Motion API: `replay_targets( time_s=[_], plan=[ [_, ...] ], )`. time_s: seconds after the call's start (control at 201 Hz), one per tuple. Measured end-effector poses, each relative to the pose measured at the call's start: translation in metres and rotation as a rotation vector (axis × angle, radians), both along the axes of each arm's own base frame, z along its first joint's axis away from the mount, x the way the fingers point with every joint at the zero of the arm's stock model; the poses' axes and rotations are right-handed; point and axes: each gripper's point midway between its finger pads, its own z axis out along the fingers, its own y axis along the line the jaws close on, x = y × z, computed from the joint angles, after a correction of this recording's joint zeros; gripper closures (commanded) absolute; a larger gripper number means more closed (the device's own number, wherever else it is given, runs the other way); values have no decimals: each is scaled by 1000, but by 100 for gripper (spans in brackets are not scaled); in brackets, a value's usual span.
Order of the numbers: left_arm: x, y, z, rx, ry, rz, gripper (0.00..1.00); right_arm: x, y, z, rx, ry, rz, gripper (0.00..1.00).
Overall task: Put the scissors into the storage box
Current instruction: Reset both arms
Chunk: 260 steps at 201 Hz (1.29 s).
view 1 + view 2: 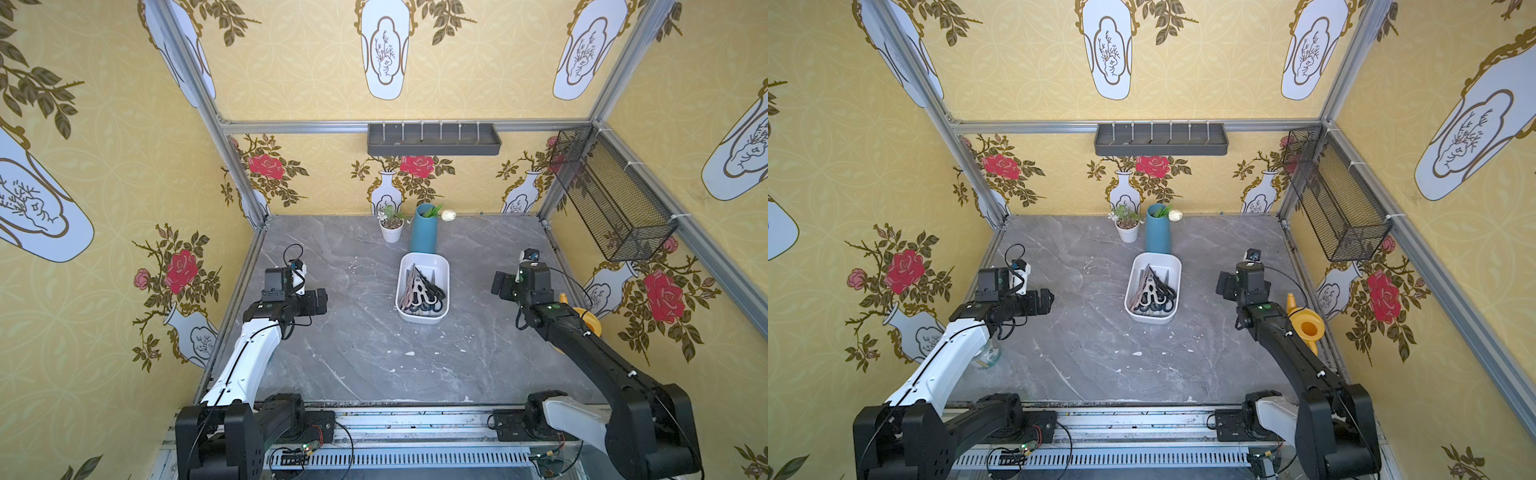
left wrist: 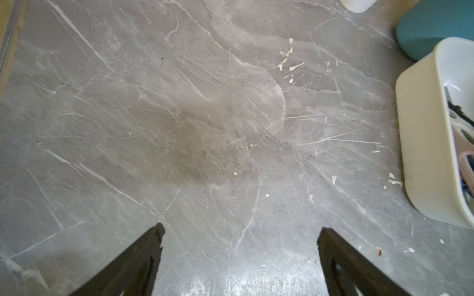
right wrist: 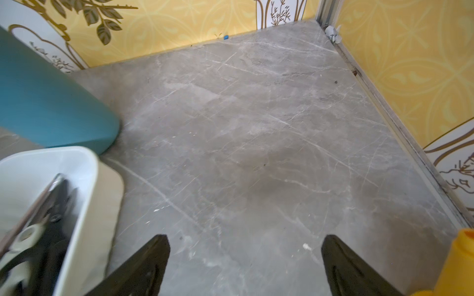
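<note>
**Both grippers apart and empty; scissors lie in the box**

The left gripper has its two dark fingers spread wide in the left wrist view, with only bare grey marble between them. The right gripper is spread just as wide in the right wrist view, and nothing sits between its fingers either. In both top views the left gripper hangs over the tabletop at centre-left of the frame, and the right gripper hangs at centre-right. Each points inward, and each is well apart from the storage box.

The white box stands between the two grippers, a little below the middle of the frame, with its long side running away from the camera. The scissors are piled inside it. Their handles, dark, cream and pinkish, are bunched at the near end, and the blades point to the far end. No pair is visible on the marble outside the box.

A blue vase stands just behind the box's far end. A small white pot with a plant is beside the vase, to its left in the frame. A yellow watering can stands at the right edge of the tabletop, partly hidden by the right arm. A dark grey tray is fixed to the back wall at upper centre. A black mesh basket hangs on the right wall.
</note>
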Motion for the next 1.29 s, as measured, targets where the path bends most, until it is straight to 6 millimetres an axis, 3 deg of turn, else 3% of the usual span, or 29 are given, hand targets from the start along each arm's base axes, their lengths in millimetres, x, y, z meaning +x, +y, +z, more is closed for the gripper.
replay_targets(
  time_s=[0.204,0.358,0.458,0.573,0.647,0.876,0.966,1.09,1.295],
  plan=[
    [6,7,-8,34,-19,9,0,12,-27,-46,-27,-4,20,3],
    [5,12,-18,61,-18,18,0,21,-47,-32,-35,-80,8,3],
    [4,15,-24,79,-15,26,0,10,-55,-33,-29,-124,-3,3],
    [2,19,-33,91,-5,42,0,-10,-51,-66,-7,-91,16,3],
    [1,24,-36,96,-2,58,0,-13,-48,-76,7,-95,32,3],
    [11,44,-38,109,-28,116,0,-16,-60,-79,40,-170,2,3],
    [14,48,-37,116,-36,127,0,-11,-57,-70,41,-215,17,3],
    [21,50,-33,119,-83,134,0,-9,-56,-62,42,-249,25,3],
    [21,50,-45,123,-174,139,0,-8,-56,-60,40,-261,26,3]
  ],
)
